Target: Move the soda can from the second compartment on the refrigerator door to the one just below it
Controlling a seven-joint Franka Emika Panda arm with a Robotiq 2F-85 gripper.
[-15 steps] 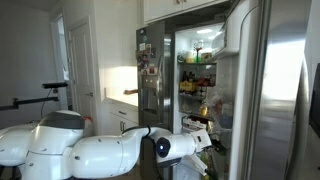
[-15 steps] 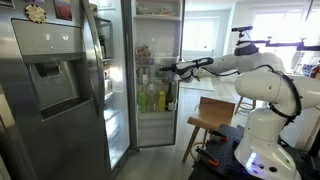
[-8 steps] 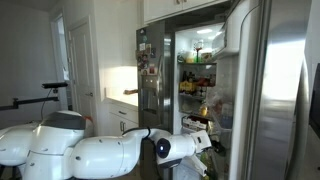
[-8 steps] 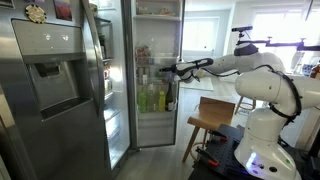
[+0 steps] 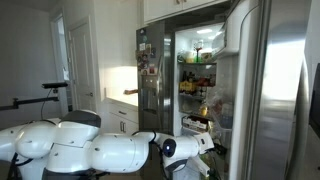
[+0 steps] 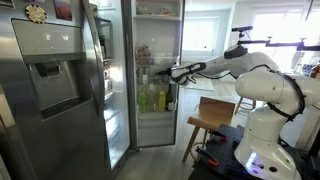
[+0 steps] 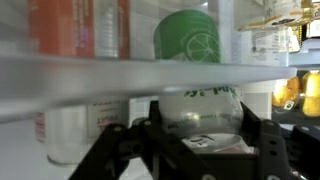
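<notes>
The wrist view looks upside down. The green soda can stands behind the clear front rail of a bin on the refrigerator door. My gripper has one black finger on each side of the can, and both fingers touch it near its lid end. In an exterior view the gripper reaches level into the door's bins at about the second compartment. The can itself is too small to make out there. The door also shows edge-on in an exterior view.
An orange and white can stands in the same bin next to the can. The open fridge interior holds bottles on its shelves. A narrow steel door with papers stands behind. A wooden stool stands by the robot base.
The arm's elbow has shifted and the gripper has moved slightly further toward the door bins. The door and bottles have not moved.
</notes>
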